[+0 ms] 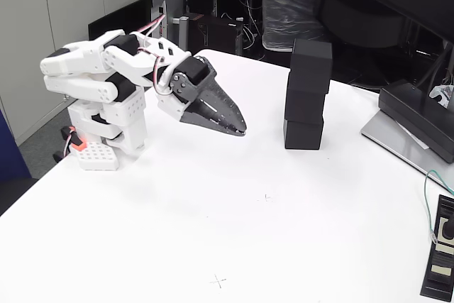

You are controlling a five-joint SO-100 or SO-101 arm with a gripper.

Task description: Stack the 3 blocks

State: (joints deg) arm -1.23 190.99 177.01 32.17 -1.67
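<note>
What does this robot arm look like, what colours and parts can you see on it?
The arm is built from chunky white plastic segments with black motor blocks set between them. Thin red and white cables loop over its upper joints. Its base is white with small holes and an orange-red part at the side. The gripper is dark and glossy, tapering to a beak-like point.

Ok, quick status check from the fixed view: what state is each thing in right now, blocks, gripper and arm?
bottom block: standing on the table, carrying the two above.
middle block: stacked on the bottom one, slightly offset.
top block: resting on the stack, slightly twisted, untouched.
gripper: shut, empty, well clear of the stack to its left.
arm: folded back over its base.
flat black device: lying at the table's right edge.
</note>
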